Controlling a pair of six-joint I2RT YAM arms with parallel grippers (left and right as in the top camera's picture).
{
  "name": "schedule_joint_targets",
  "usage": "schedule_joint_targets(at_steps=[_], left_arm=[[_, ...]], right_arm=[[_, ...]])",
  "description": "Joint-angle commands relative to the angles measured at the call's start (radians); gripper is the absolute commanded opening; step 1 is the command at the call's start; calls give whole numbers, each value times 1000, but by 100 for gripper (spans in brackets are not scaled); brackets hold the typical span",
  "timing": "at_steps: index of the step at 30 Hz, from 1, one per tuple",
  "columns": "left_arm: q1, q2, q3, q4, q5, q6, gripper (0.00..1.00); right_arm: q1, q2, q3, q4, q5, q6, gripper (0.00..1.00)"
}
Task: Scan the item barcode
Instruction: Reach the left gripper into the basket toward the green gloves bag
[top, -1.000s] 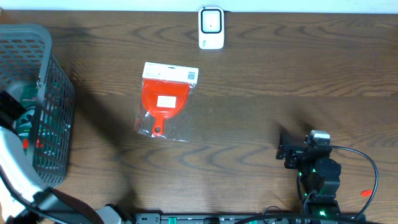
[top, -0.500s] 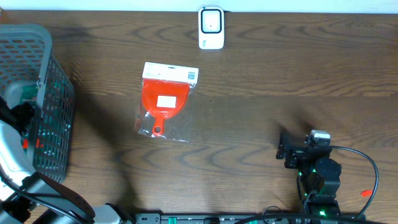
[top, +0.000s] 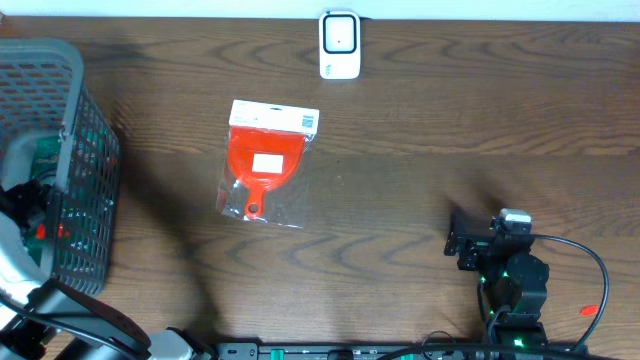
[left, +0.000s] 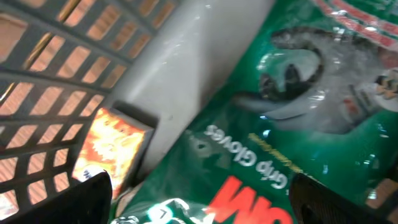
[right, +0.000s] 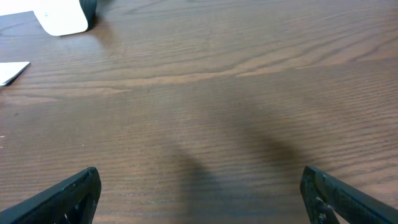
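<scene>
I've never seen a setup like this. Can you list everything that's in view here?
table: one, dark brown wood, under everything
basket: one, grey mesh, at the left edge of the table
scanner: one, white, at the far edge near the middle
dustpan packet: one, red dustpan in clear wrap with a white card top, lying flat left of centre
glove packet: one, green with white lettering, inside the basket
orange box: one, small, inside the basket beside the glove packet
cable: one, black, looping by the right arm
left gripper: one, black, open, down in the basket over the glove packet
right gripper: one, black, open, empty, over bare table at the near right
</scene>
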Motion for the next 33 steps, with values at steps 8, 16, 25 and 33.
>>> schedule_joint_targets(at_steps=[8,16,25,33], left_arm=[[35,27,7,-19,102,28,91],[35,122,7,-43,126,49,91],[35,139,7,-32,108,69,90],[45,139,19,-17,53,69,90]], right_arm=[[3,1,-2,2,3,11,99],[3,1,-2,-6,3,11,99],[3,1,-2,-16,4,11,99],[3,1,-2,-21,12,11,99]])
